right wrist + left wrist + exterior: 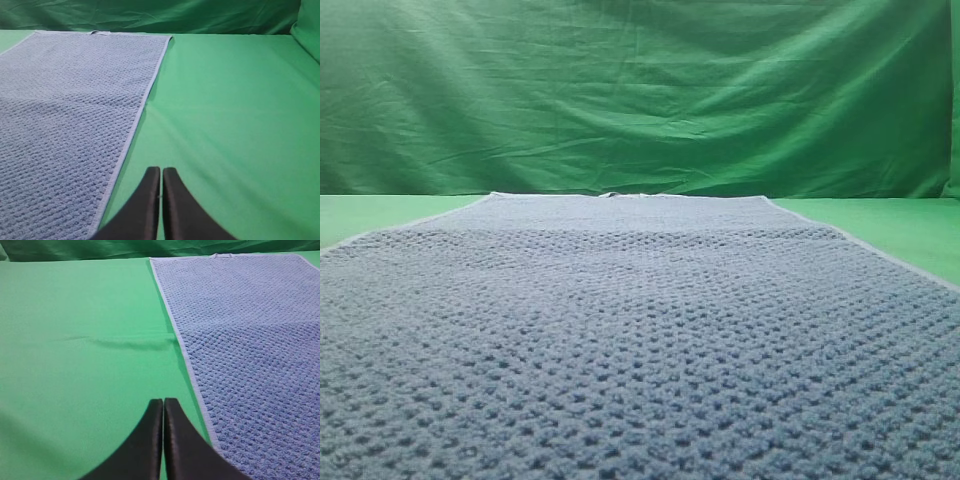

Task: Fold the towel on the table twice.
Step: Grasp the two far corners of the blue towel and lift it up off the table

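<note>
towel flat, both grippers closed

one blue-grey waffle-weave towel with a thin pale hem lies spread on one smooth matte green table. left gripper and right gripper, black fingers pressed together, hover beside the towel's long edges.

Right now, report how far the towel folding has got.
Done: nothing; the towel lies flat and unfolded on the table, its pale hem showing along both long edges. In hand: nothing; the left gripper and right gripper have their fingers shut and empty over bare table beside the towel. Left: both folds.
</note>
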Robot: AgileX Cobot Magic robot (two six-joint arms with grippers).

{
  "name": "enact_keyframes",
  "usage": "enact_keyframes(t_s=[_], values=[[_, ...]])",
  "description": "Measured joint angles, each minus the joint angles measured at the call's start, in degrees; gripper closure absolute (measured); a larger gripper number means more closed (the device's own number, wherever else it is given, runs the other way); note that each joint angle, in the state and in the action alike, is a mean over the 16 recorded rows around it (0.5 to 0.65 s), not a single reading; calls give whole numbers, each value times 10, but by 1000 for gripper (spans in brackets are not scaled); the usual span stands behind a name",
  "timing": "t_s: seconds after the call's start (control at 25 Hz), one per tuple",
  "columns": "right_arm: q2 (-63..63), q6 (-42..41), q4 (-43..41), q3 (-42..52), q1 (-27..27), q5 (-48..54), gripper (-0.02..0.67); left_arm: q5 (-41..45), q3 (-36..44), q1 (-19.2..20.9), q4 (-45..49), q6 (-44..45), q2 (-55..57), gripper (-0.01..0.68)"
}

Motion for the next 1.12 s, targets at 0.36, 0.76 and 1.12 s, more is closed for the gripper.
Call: enact_keyframes(t_s=[0.36,0.76,1.12], values=[[0,0,0,0,0,0,649,0,0,0,0,0,0,673],[0,0,0,0,0,0,649,0,0,0,0,0,0,673],[0,0,0,0,0,0,649,-6,0,0,-9,0,0,673]])
